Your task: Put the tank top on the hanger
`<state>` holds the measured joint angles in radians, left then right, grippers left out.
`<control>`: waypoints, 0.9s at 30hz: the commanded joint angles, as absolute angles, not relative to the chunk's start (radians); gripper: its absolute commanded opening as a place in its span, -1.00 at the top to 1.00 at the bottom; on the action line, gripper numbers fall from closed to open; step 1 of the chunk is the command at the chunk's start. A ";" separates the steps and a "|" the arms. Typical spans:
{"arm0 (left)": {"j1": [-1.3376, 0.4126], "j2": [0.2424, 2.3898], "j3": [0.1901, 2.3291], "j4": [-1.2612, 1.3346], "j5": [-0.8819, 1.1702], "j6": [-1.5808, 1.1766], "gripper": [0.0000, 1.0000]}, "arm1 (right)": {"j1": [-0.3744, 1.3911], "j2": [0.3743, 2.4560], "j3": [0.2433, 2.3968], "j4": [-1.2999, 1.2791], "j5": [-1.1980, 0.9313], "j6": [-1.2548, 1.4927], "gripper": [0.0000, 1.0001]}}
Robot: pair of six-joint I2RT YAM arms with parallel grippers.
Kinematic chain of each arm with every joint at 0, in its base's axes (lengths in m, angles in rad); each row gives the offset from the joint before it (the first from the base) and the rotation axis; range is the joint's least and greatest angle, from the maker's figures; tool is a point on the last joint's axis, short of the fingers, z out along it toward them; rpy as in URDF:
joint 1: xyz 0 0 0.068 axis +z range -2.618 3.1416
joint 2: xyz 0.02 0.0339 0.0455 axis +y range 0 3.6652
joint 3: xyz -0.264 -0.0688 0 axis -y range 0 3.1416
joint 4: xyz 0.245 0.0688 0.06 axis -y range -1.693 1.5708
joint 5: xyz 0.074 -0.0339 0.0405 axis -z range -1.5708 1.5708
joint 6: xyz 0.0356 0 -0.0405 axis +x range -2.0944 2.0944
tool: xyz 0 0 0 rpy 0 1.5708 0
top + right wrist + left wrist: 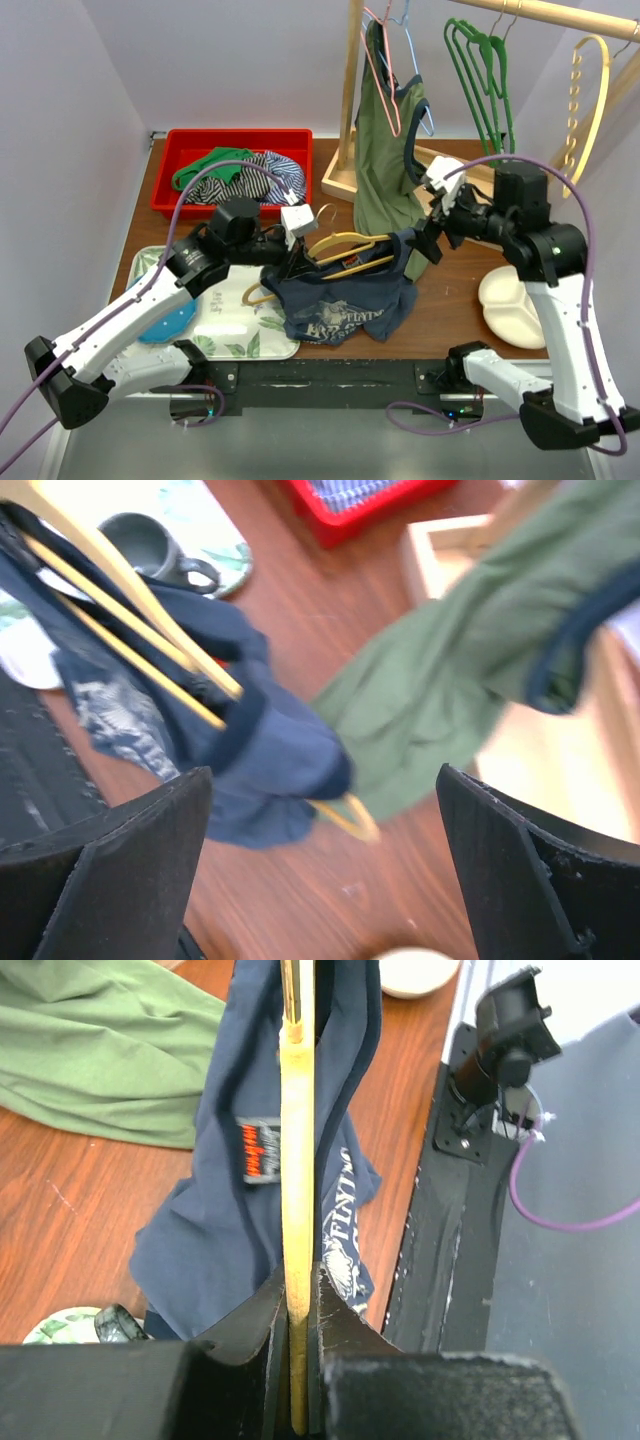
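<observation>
The navy-blue tank top [340, 300] with its pale print hangs bunched from the mustard-yellow hanger [350, 245] just above the table's front middle. My left gripper [297, 262] is shut on the hanger's left part; in the left wrist view the yellow bar [297, 1110] runs up from between my closed jaws [297, 1295] with the navy cloth [220, 1230] draped round it. My right gripper [428, 243] is open at the hanger's right end. In the right wrist view the top [285, 750] covers that end and the hanger's tip [352, 822] pokes out, between my open fingers [325, 775].
An olive-green tank top [385, 150] hangs on a light-blue hanger from the wooden rack, beside green hangers [485, 80] and a holed yellow hanger [592, 100]. A red bin [235, 140] of clothes stands at the back left. A leaf-patterned tray [235, 325] lies front left, a white plate [515, 300] front right.
</observation>
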<state>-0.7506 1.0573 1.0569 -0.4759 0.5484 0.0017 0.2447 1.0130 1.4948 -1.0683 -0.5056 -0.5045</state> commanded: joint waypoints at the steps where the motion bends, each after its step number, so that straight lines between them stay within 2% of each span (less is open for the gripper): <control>1: -0.746 1.038 1.140 -0.531 0.633 0.087 1.00 | 0.233 0.997 1.583 -1.213 -0.473 -0.658 -0.97; 7: -0.746 1.068 1.195 -0.577 0.686 0.130 1.00 | 0.238 1.038 1.507 -1.515 -0.770 -1.020 -0.97; 11: -0.747 1.101 1.226 -0.583 0.739 0.137 1.00 | 0.267 1.066 1.451 -1.510 -0.743 -1.036 -0.91; 14: -0.747 1.124 1.246 -0.584 0.761 0.133 1.00 | 0.307 1.091 1.421 -1.503 -0.742 -1.017 -0.75; 15: -0.747 1.134 1.255 -0.583 0.767 0.132 1.00 | 0.340 1.101 1.410 -1.491 -0.742 -1.003 -0.60; 17: -0.747 1.141 1.264 -0.580 0.769 0.130 1.00 | 0.370 1.106 1.382 -1.479 -0.747 -0.983 -0.47; 19: -0.747 1.144 1.270 -0.572 0.765 0.130 1.00 | 0.385 1.108 1.374 -1.485 -0.778 -0.982 -0.16; 20: -0.747 1.147 1.275 -0.572 0.750 0.130 1.00 | 0.385 1.111 1.379 -1.509 -0.797 -0.991 0.18; 22: -0.747 1.144 1.276 -0.568 0.721 0.133 1.00 | 0.385 1.103 1.397 -1.529 -0.801 -0.996 0.50; 23: -0.747 1.137 1.273 -0.563 0.709 0.132 1.00 | 0.385 1.097 1.404 -1.535 -0.793 -0.974 0.93; 24: -0.747 1.132 1.272 -0.554 0.692 0.130 1.00 | 0.384 1.091 1.411 -1.531 -0.757 -0.948 1.00; 26: -0.746 1.112 1.267 -0.545 0.622 0.121 1.00 | 0.383 1.066 1.433 -1.539 -0.715 -0.884 1.00; 27: -0.746 1.102 1.264 -0.532 0.591 0.118 0.83 | 0.380 1.051 1.434 -1.539 -0.688 -0.862 1.00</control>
